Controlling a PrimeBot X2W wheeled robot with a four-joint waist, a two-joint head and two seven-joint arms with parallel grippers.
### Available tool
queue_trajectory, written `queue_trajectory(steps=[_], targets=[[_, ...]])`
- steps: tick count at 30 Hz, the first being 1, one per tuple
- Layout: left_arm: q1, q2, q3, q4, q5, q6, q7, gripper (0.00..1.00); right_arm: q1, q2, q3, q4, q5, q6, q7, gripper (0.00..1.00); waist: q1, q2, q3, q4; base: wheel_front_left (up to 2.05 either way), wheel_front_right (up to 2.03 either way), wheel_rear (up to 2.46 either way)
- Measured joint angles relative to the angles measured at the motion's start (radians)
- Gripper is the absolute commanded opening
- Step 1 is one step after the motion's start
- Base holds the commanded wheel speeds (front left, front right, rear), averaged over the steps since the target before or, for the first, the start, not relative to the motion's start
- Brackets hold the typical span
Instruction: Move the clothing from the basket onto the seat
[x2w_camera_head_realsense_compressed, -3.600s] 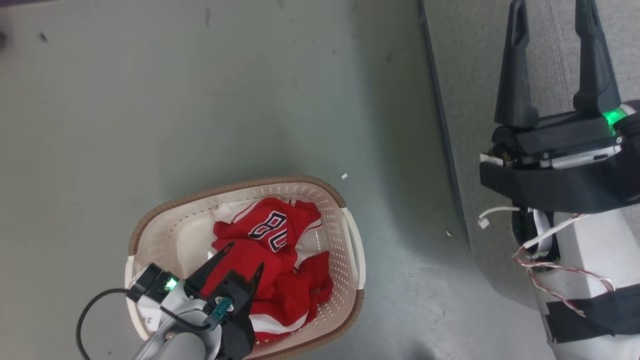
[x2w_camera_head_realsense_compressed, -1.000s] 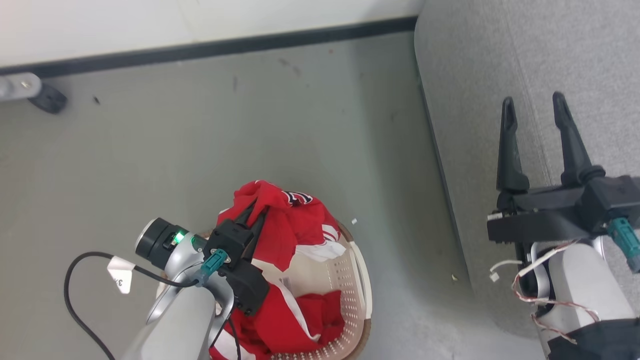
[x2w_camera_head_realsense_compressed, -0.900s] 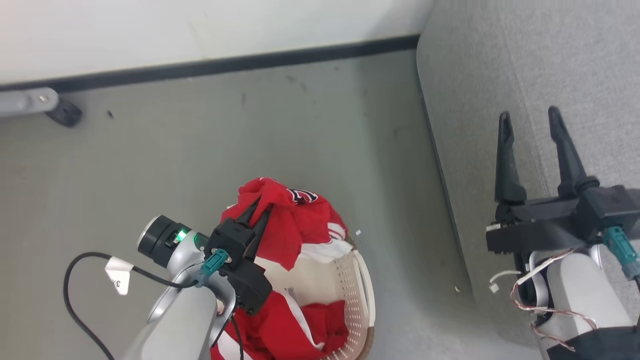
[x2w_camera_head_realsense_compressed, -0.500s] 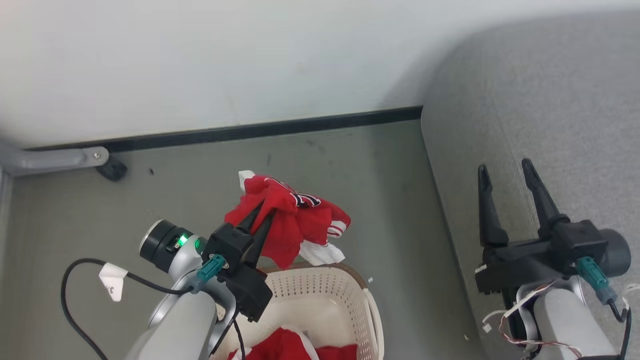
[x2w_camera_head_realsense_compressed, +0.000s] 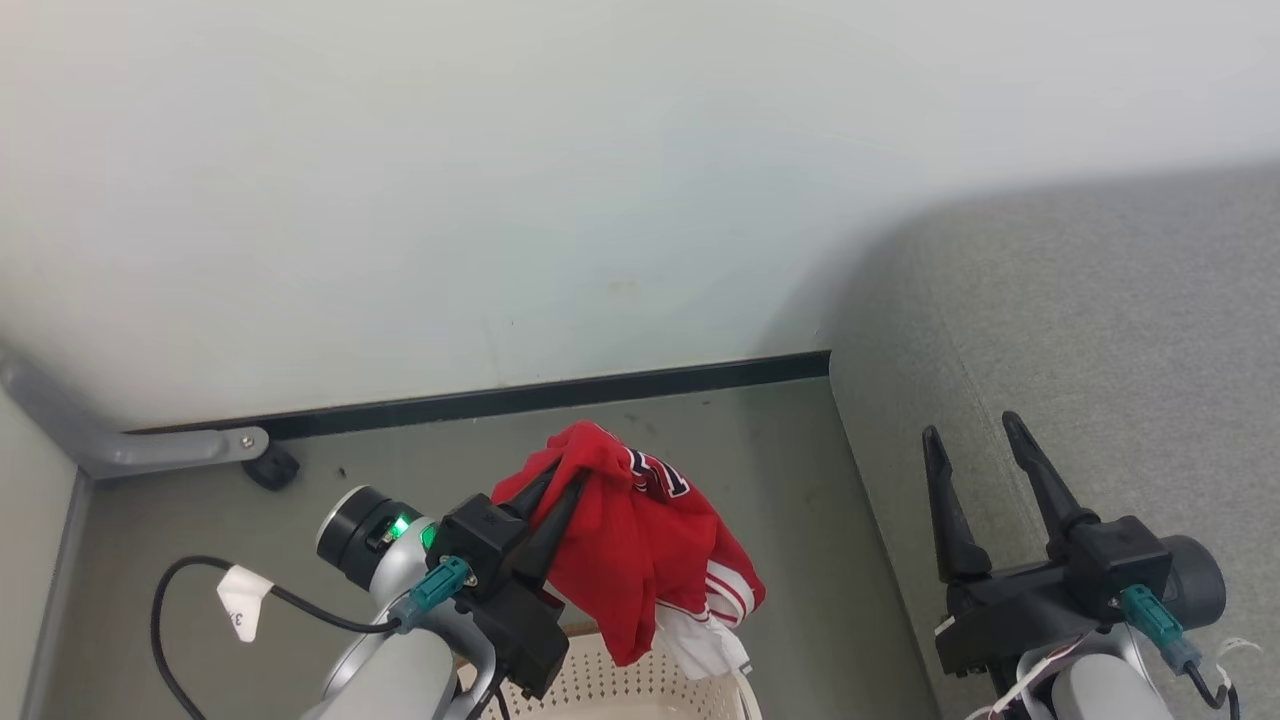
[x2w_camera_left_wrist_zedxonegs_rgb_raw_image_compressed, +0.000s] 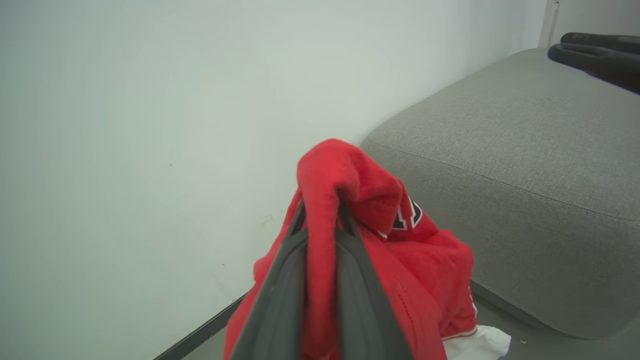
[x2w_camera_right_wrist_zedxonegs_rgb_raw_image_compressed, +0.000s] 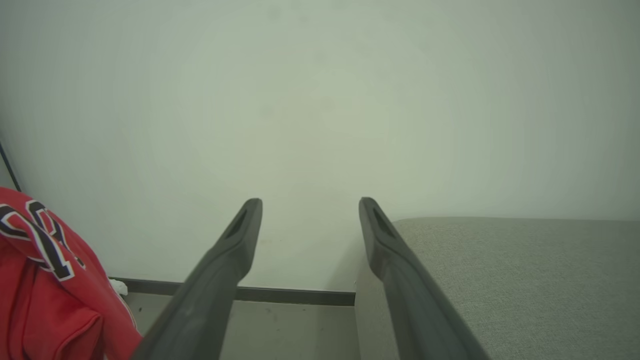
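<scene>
A red garment (x2w_camera_head_realsense_compressed: 640, 545) with dark numerals and white striped trim hangs bunched from my left gripper (x2w_camera_head_realsense_compressed: 568, 480), which is shut on it above the cream basket (x2w_camera_head_realsense_compressed: 640, 690) at the head view's bottom edge. In the left wrist view the clothing (x2w_camera_left_wrist_zedxonegs_rgb_raw_image_compressed: 395, 250) drapes over both fingers, with the grey seat (x2w_camera_left_wrist_zedxonegs_rgb_raw_image_compressed: 525, 165) to the right. My right gripper (x2w_camera_head_realsense_compressed: 972, 432) stands open and empty over the seat's (x2w_camera_head_realsense_compressed: 1100, 330) left edge. In the right wrist view its fingers (x2w_camera_right_wrist_zedxonegs_rgb_raw_image_compressed: 235, 250) point at the wall, with the red garment (x2w_camera_right_wrist_zedxonegs_rgb_raw_image_compressed: 45, 280) at the lower left and the seat (x2w_camera_right_wrist_zedxonegs_rgb_raw_image_compressed: 525, 270) at the right.
A pale wall (x2w_camera_head_realsense_compressed: 500, 180) with a dark baseboard (x2w_camera_head_realsense_compressed: 560, 392) stands close behind. A grey metal leg with a black caster (x2w_camera_head_realsense_compressed: 268, 465) sits at the left on the grey floor (x2w_camera_head_realsense_compressed: 780, 480). A black cable (x2w_camera_head_realsense_compressed: 180, 610) loops by my left arm.
The head view has tilted up toward the wall. My left gripper has lifted the red garment clear of the basket and carried it slightly right. The right gripper stays open.
</scene>
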Motion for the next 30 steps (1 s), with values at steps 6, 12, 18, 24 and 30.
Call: queue_trajectory(steps=[6, 12, 18, 24, 30], targets=[[0.015, 0.018, -0.015, -0.053, -0.033, 0.000, 0.021, 0.00, 0.033, 0.001, 0.013, -0.015, 0.000, 0.016, 0.000, 1.00, 0.0000, 0.0000, -0.054, -0.003, 0.00, 0.00, 0.00], [0.015, 0.027, -0.027, -0.087, -0.071, 0.000, 0.051, 0.00, 0.034, -0.002, 0.037, -0.017, 0.000, 0.047, 0.000, 1.00, 0.0001, 0.0001, -0.065, -0.007, 0.00, 0.00, 0.00], [0.014, 0.034, -0.029, -0.116, -0.087, 0.000, 0.074, 0.00, 0.030, -0.014, 0.083, 0.003, -0.002, 0.087, 0.000, 1.00, 0.0002, 0.0001, -0.061, -0.008, 0.00, 0.00, 0.00], [0.009, 0.036, -0.032, -0.144, -0.096, 0.000, 0.105, 0.00, 0.007, -0.030, 0.165, 0.058, -0.019, 0.121, 0.000, 1.00, 0.0003, 0.0002, -0.055, -0.006, 0.00, 0.00, 0.00], [-0.011, 0.033, -0.043, -0.177, -0.101, 0.000, 0.134, 0.00, -0.070, -0.034, 0.259, 0.125, -0.030, 0.130, 0.000, 1.00, 0.0003, 0.0002, -0.048, 0.004, 0.00, 0.00, 0.00]])
